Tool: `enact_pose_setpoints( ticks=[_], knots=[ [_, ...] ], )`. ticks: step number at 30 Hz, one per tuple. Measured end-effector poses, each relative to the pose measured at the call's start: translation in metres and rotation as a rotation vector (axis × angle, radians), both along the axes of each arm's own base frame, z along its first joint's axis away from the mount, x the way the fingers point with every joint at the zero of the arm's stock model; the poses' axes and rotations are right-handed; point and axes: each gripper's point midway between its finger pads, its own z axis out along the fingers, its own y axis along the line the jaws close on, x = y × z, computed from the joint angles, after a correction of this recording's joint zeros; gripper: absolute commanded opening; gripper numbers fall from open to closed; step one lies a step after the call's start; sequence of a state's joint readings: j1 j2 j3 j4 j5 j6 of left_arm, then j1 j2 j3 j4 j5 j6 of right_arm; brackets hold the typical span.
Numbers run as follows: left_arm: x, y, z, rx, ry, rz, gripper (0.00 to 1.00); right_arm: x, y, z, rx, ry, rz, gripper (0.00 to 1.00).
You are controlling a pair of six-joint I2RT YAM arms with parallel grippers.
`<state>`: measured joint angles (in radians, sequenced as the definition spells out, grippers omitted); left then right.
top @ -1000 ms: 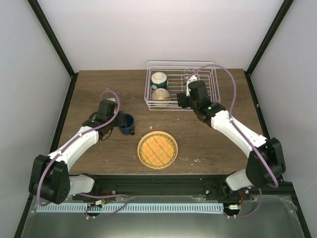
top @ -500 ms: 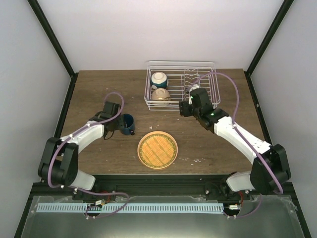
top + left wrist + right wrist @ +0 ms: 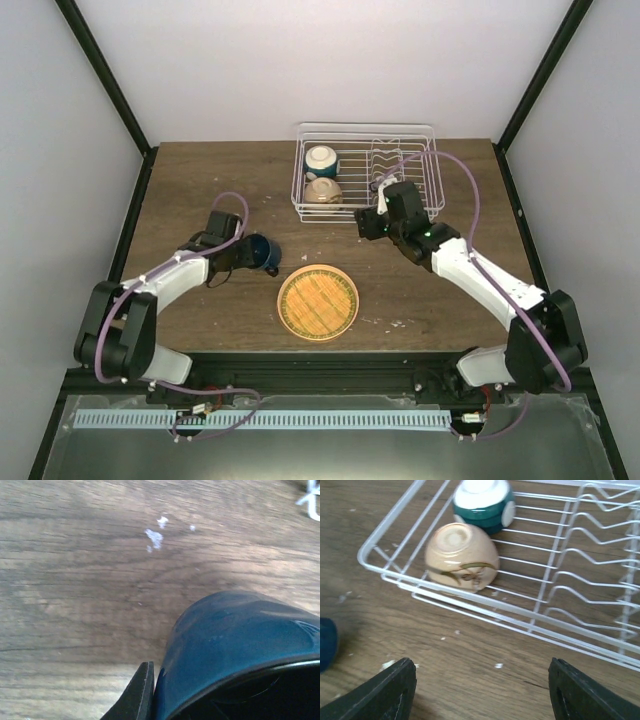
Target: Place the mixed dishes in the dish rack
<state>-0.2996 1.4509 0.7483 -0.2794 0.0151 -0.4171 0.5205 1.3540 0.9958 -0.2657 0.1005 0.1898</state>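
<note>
My left end effector pinches the blue cup at the plate's ten o'clock, while my right end effector hangs spread near the rack.

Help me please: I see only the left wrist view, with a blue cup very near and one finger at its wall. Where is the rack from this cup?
Observer: The rack stands at the far side of the table, to the right of the cup.
Operator: Is something already inside it?
Observer: Yes, two bowls sit bottoms up in its left part; the pronged part on the right holds no dish.
Operator: And the plate, where does it lie?
Observer: The plate lies flat on the table, nearer to the arm bases than the cup and to its right, not touching it.
</note>
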Motion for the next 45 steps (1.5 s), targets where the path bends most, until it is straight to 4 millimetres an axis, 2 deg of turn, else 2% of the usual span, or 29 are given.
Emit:
enact_pose_setpoints(
  ticks=[4, 7, 11, 15, 18, 22, 26, 30, 34, 40, 45],
  knots=[
    [-0.01, -0.015, 0.017, -0.1, -0.047, -0.061, 0.0, -0.01, 0.024, -0.006, 0.109, 0.024, 0.111, 0.74],
    [-0.013, -0.03, 0.047, -0.201, -0.151, -0.119, 0.0, -0.026, 0.05, -0.007, 0.241, 0.072, 0.233, 0.73],
    [-0.018, -0.042, 0.098, -0.324, -0.357, -0.184, 0.0, -0.052, 0.085, 0.0, 0.459, 0.148, 0.414, 0.7],
    [-0.026, -0.05, 0.124, -0.396, -0.492, -0.241, 0.0, -0.083, 0.104, -0.003, 0.637, 0.255, 0.546, 0.69],
    [-0.032, -0.056, 0.126, -0.45, -0.529, -0.276, 0.0, -0.105, 0.112, 0.002, 0.75, 0.316, 0.645, 0.7],
    [-0.04, -0.062, 0.121, -0.507, -0.535, -0.299, 0.0, -0.126, 0.118, 0.018, 0.849, 0.341, 0.761, 0.7],
    [-0.041, -0.066, 0.136, -0.551, -0.578, -0.32, 0.0, -0.143, 0.129, 0.03, 0.898, 0.356, 0.871, 0.67],
    [-0.045, -0.066, 0.153, -0.579, -0.636, -0.332, 0.0, -0.155, 0.144, 0.019, 0.918, 0.433, 0.93, 0.66],
    [-0.049, -0.066, 0.167, -0.591, -0.68, -0.342, 0.0, -0.16, 0.154, 0.006, 0.919, 0.494, 0.94, 0.66],
    [-0.053, -0.065, 0.167, -0.595, -0.69, -0.345, 0.0, -0.158, 0.168, 0.026, 0.94, 0.452, 1.008, 0.62],
    [-0.055, -0.065, 0.161, -0.6, -0.674, -0.342, 0.0, -0.158, 0.18, 0.031, 0.961, 0.443, 1.054, 0.52]
  ],
)
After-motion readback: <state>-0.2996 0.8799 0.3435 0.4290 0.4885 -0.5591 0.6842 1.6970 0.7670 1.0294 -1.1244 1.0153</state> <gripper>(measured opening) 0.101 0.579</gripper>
